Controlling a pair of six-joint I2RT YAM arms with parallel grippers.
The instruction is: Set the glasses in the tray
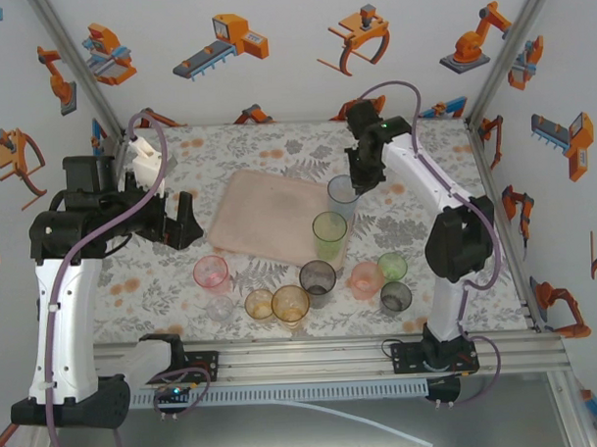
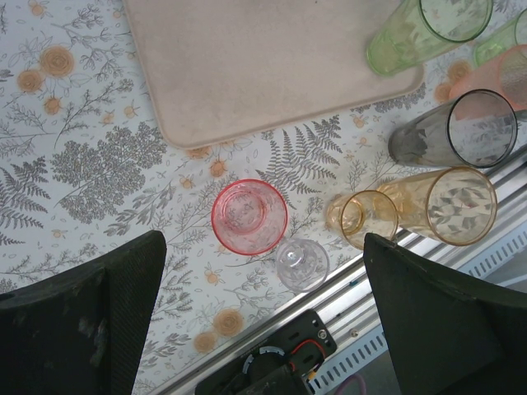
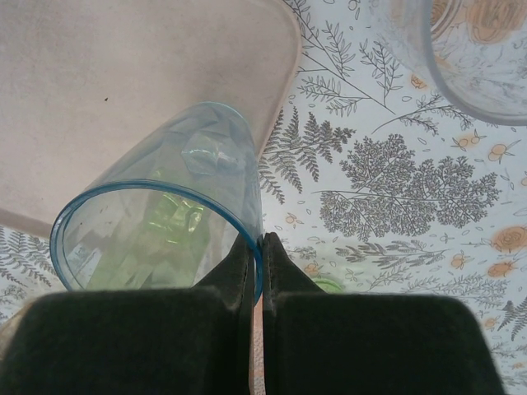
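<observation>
The pale pink tray (image 1: 264, 220) lies mid-table. At its right edge my right gripper (image 1: 362, 174) is shut on the rim of a blue glass (image 1: 343, 194); in the right wrist view the fingertips (image 3: 257, 247) pinch the wall of the blue glass (image 3: 165, 222), whose base overlaps a corner of the tray (image 3: 123, 90). A tall green glass (image 1: 329, 232) stands at the tray's near right corner. My left gripper (image 1: 186, 223) hangs open left of the tray, above a pink glass (image 2: 249, 216) and a small clear glass (image 2: 302, 264), holding nothing.
Along the near side stand two amber glasses (image 1: 259, 303) (image 1: 291, 304), a smoky grey glass (image 1: 317, 279), a salmon glass (image 1: 365, 278), a short green glass (image 1: 392, 267) and a dark grey glass (image 1: 395, 297). The metal rail (image 1: 313, 355) runs just in front of them.
</observation>
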